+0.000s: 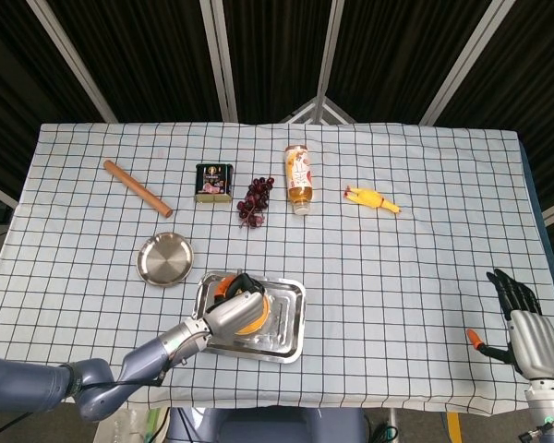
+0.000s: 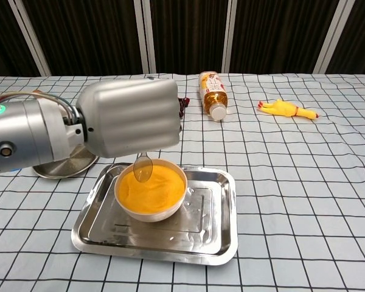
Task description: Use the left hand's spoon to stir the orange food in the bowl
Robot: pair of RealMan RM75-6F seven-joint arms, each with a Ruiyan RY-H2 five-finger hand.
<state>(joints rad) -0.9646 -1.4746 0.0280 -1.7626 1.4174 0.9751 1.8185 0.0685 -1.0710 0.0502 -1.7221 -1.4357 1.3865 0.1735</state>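
Gripping spoon (image 2: 142, 168) in left hand (image 2: 129, 117) fingers over bowl (image 2: 150, 207) of orange food (image 2: 155, 187), bowl in tray (image 2: 214, 236), right hand (image 1: 522, 330) fingers spread

No legible txt; bottle (image 2: 212, 94) & tin (image 1: 213, 182) labels too blurry.
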